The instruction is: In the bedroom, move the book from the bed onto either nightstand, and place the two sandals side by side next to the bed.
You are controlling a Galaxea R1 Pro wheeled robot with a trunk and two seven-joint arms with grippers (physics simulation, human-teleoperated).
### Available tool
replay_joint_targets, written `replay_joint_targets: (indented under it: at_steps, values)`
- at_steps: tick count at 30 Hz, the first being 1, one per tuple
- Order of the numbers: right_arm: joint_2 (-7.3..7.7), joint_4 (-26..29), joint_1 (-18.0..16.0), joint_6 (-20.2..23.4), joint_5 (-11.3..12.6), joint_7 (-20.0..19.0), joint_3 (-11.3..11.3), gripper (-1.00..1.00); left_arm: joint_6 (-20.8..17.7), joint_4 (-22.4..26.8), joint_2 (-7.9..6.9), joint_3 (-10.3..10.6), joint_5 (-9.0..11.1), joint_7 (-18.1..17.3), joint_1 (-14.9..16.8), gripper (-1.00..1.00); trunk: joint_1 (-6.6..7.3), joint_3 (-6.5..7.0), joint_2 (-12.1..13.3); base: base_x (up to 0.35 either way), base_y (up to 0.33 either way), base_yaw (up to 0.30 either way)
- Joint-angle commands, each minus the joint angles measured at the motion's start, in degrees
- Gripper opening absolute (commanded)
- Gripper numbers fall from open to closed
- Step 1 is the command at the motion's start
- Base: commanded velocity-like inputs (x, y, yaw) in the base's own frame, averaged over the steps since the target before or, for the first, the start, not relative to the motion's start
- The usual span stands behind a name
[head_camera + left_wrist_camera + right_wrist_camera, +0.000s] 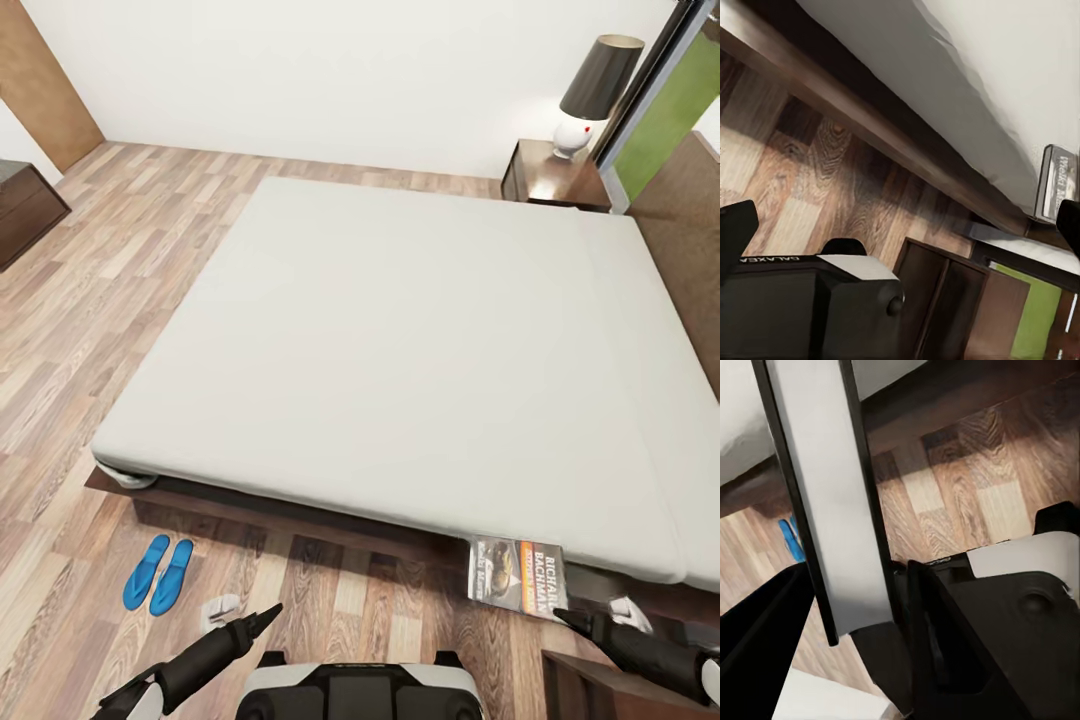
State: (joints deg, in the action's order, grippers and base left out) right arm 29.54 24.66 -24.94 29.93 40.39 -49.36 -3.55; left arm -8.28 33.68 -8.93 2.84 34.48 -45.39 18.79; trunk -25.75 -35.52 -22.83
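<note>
The book [515, 573], a thick hardcover with an orange band, hangs just below the mattress edge over the floor at the near right. My right gripper [558, 615] is shut on its lower corner; in the right wrist view the book's pale slab [832, 495] sits between the two dark fingers. The bed [400, 350] has a plain grey-white mattress on a dark frame. Two blue sandals [158, 573] lie side by side on the floor by the bed's near left corner, also visible as the sandals [791, 538]. My left gripper [272, 610] hovers low over the floor, open and holding nothing.
A nightstand [545, 172] with a white lamp [590, 90] stands at the bed's far right corner. Dark wood furniture [610, 690] sits close at my lower right. A low dark cabinet [25, 205] is at the far left. Wood floor [120, 300] runs along the left.
</note>
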Motion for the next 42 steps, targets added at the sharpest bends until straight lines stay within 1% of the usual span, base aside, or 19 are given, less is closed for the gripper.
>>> replay_joint_targets:
  at_steps: [1,4,7,8,10,11,13,15,16,17,18,19,20,22,25,32,36,40,42]
  values:
    - [0.04,-0.86,-0.04,-0.58,0.44,0.00,-0.30,-1.00,-0.51,-0.11,0.06,0.23,0.04,-0.02,0.02,1.00,-0.03,0.03,-0.09,0.000,0.000,0.000]
    - [0.01,-3.26,-0.01,-1.87,-0.23,-0.02,-0.25,-1.00,-0.45,-1.06,0.44,0.23,-1.30,0.03,0.02,1.00,-0.03,0.30,-0.09,0.000,0.000,0.000]
    - [0.00,-7.61,0.05,-2.49,-0.55,-0.03,-0.24,-1.00,-0.44,-1.94,0.61,0.20,-2.67,0.04,0.02,1.00,-0.03,0.58,-0.09,0.000,0.000,0.000]
    - [0.00,-8.24,0.05,-2.69,-0.57,-0.03,-0.24,-1.00,-0.44,-2.15,0.60,0.19,-2.86,0.04,0.02,1.00,-0.03,0.67,-0.09,0.000,0.000,0.000]
    - [0.00,-9.93,0.06,-4.26,-0.63,-0.03,-0.23,-1.00,-0.43,-3.43,0.56,0.16,-3.52,0.04,0.02,1.00,-0.03,0.86,-0.09,0.000,0.000,0.000]
    - [0.00,-10.79,0.06,-6.54,-0.62,-0.07,-0.23,-1.00,-0.28,-5.98,0.26,0.15,-3.91,0.09,0.02,1.00,-0.03,0.95,-0.09,0.000,0.000,0.000]
    - [0.00,-11.04,0.07,-7.37,-0.65,-0.10,-0.23,-1.00,0.77,-9.07,0.03,0.07,-4.35,0.10,0.02,1.00,-0.03,1.14,-0.09,0.000,0.000,0.000]
    - [0.00,-11.08,0.07,-7.72,-0.64,-0.11,-0.23,-1.00,2.87,-10.99,-0.06,0.01,-5.15,0.16,0.02,1.00,-0.03,1.32,-0.09,0.000,0.000,0.000]
    - [0.00,-11.00,0.07,-7.80,-0.65,-0.13,-0.23,-1.00,3.56,-11.50,-0.08,-0.01,-5.81,0.21,0.02,1.00,-0.03,1.41,-0.09,0.000,0.000,0.000]
    - [0.00,-10.65,0.07,-7.86,-0.64,-0.58,-0.25,-1.00,4.15,-11.98,-0.07,-0.03,-7.75,0.65,0.02,1.00,-0.03,1.51,-0.09,0.000,0.000,0.000]
    - [0.00,-10.41,0.07,-7.88,-0.65,-2.13,-0.28,-1.00,4.45,-12.23,-0.05,-0.08,-10.28,1.35,0.02,1.00,-0.03,1.60,-0.09,0.000,0.000,0.000]
    - [0.00,-10.35,0.07,-7.87,-0.64,-3.53,-0.30,-1.00,4.56,-12.33,-0.05,-0.12,-11.56,1.64,0.02,1.00,-0.03,1.69,-0.09,0.000,0.000,0.000]
    - [0.00,-10.31,0.07,-7.90,-0.65,-4.98,-0.30,-1.00,4.63,-12.39,-0.04,-0.15,-12.40,1.82,0.02,1.00,-0.03,1.78,-0.09,0.000,0.000,0.000]
    - [0.00,-10.27,0.07,-7.93,-0.66,-7.42,-0.31,-1.00,4.71,-12.45,0.03,-0.15,-13.29,2.07,0.02,1.00,-0.03,1.97,-0.09,0.000,0.000,0.000]
    - [0.00,-10.29,0.07,-7.90,-0.66,-8.97,-0.32,-1.00,4.81,-12.49,0.11,-0.13,-13.75,2.20,0.02,1.00,-0.03,2.24,-0.09,0.000,0.000,0.000]
    - [0.03,-10.15,0.07,-7.88,-1.33,-9.60,-0.38,-1.00,4.92,-12.50,0.20,0.03,-13.97,2.24,0.02,1.00,-0.03,2.89,-0.09,0.000,0.000,0.000]
    - [0.12,-9.77,0.07,-7.64,-1.51,-10.99,-0.33,-1.00,4.93,-12.50,0.23,0.07,-13.99,2.24,0.02,1.00,-0.03,3.26,-0.09,0.000,0.000,0.000]
    - [0.16,-9.56,0.00,-7.51,-1.54,-11.04,-0.13,-1.00,5.00,-12.50,0.29,0.13,-14.00,2.24,0.02,1.00,-0.03,3.63,-0.09,0.000,0.000,0.000]
    - [0.17,-8.26,-0.02,-7.82,-1.51,-11.14,-0.08,-1.00,5.02,-12.50,0.31,0.14,-14.00,2.26,0.02,1.00,-0.03,3.82,-0.09,0.000,0.000,0.000]
